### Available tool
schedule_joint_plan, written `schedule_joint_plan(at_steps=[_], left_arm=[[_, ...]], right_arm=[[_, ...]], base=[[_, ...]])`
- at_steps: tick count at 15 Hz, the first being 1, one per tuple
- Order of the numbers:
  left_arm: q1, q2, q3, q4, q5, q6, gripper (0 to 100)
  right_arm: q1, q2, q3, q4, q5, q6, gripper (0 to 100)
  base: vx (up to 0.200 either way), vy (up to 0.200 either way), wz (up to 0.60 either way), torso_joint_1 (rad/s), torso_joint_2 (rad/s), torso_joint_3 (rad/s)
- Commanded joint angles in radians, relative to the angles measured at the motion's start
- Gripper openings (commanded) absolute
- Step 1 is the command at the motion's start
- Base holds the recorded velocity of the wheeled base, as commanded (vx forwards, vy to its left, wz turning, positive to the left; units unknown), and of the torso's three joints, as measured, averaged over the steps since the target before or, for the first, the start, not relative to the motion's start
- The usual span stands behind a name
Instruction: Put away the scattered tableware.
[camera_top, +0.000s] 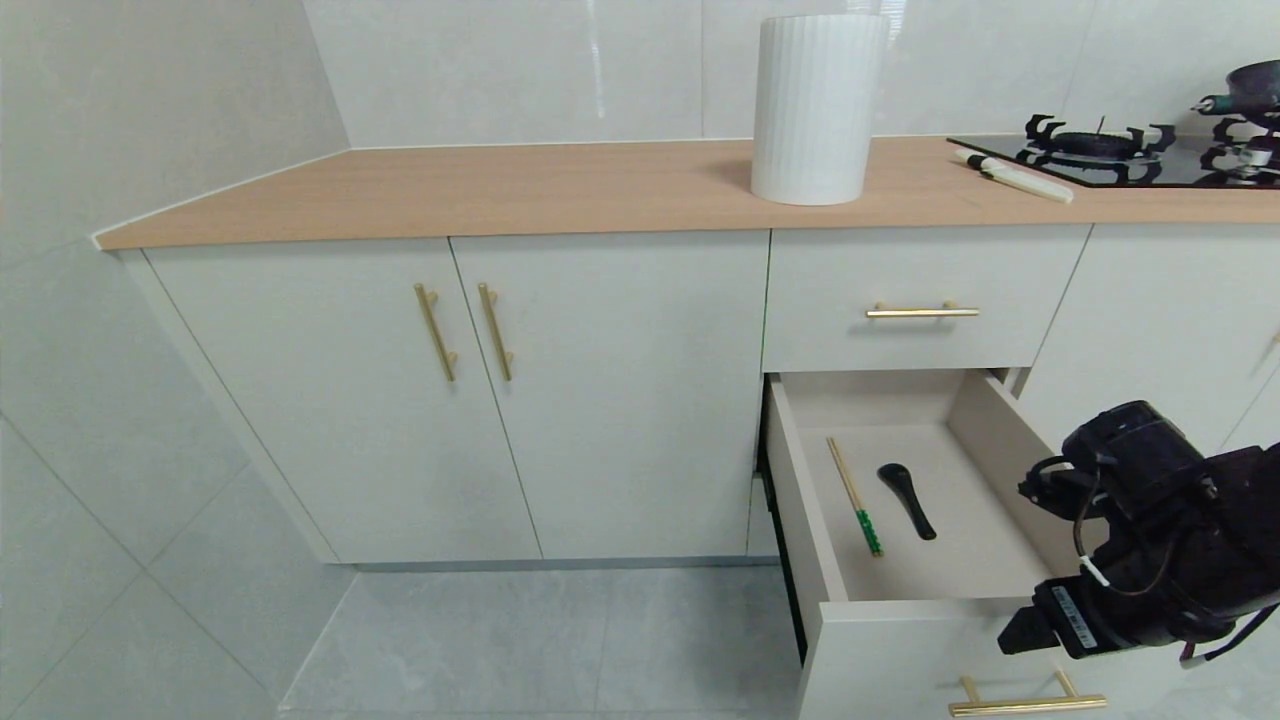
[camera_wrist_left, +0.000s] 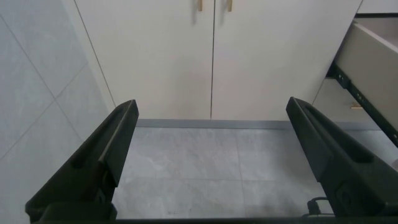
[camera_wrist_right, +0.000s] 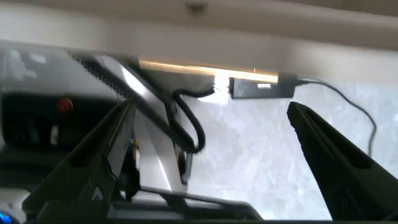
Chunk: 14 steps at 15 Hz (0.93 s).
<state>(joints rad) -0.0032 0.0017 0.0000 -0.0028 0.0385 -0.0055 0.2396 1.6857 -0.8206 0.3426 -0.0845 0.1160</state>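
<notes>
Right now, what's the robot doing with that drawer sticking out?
The robot is tidying up tableware. The lower drawer is pulled open, and a pair of chopsticks and a black spoon lie side by side inside it. Neither gripper holds anything. The right gripper is open, and its arm is down by the drawer's front corner. The left gripper is open too, facing the cabinet doors and floor. A pale utensil lies on the countertop near the stove.

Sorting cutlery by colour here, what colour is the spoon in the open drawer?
The spoon is black; the head view shows it best.
</notes>
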Motion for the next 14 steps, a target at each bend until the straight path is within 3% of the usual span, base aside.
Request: schedule_joint_plan(at_steps=[1,9,14], left_arm=[[0.000,0.000,0.000,0.000,0.000,-0.001,100],[0.000,0.000,0.000,0.000,0.000,-0.001,100],[0.000,0.000,0.000,0.000,0.000,-0.001,100]], right_arm=[[0.000,0.009,0.003,-0.011,-0.001,0.001,100],[0.000,0.034,0.003,-0.112,-0.029,0.037,100],[-0.002,0.117,-0.020,-0.260,-0.035,0.031,100]], base=[[0.000,0.000,0.00,0.000,0.00,0.000],[0.000,0.000,0.00,0.000,0.00,0.000],[0.000,0.000,0.00,0.000,0.00,0.000]])
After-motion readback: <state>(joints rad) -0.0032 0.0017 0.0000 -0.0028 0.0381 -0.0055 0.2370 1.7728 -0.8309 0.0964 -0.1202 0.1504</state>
